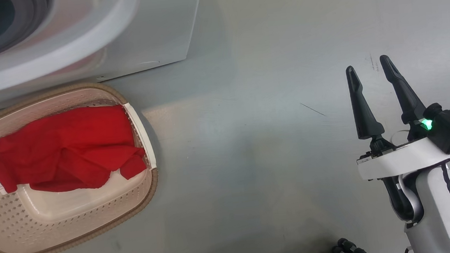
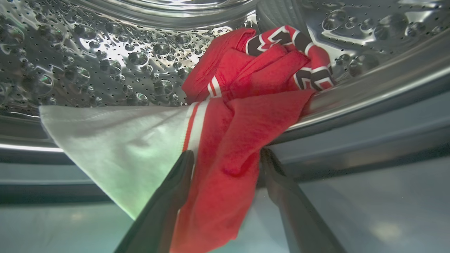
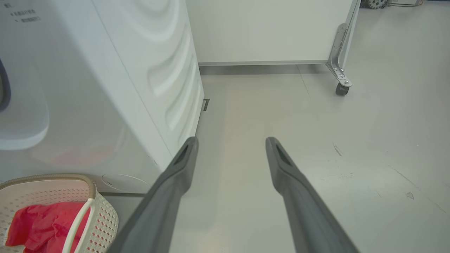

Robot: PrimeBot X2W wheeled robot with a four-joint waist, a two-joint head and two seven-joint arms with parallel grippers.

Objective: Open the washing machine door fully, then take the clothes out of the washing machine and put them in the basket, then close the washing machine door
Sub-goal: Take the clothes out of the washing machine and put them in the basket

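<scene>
The red-and-white jersey [image 2: 253, 80] hangs out over the steel drum's [image 2: 105, 63] front lip, its white panel spread to the left. My left gripper [image 2: 225, 158] is open at that lip, with the jersey's red cloth hanging between its two spread fingers. The plain red garment [image 1: 66, 148] lies in the cream basket [image 1: 148, 191], which stands on the floor against the washing machine's [image 1: 150, 34] front. My right gripper [image 1: 368, 67] hovers open and empty over bare floor, far right of the basket. The washing machine door is out of view.
The washer's ribbed white side [image 3: 168, 70] runs along the left of my right gripper [image 3: 230, 140]. A white wall panel on a castor [image 3: 340, 88] stands behind, and grey floor [image 1: 267, 97] stretches right of the basket [image 3: 102, 211].
</scene>
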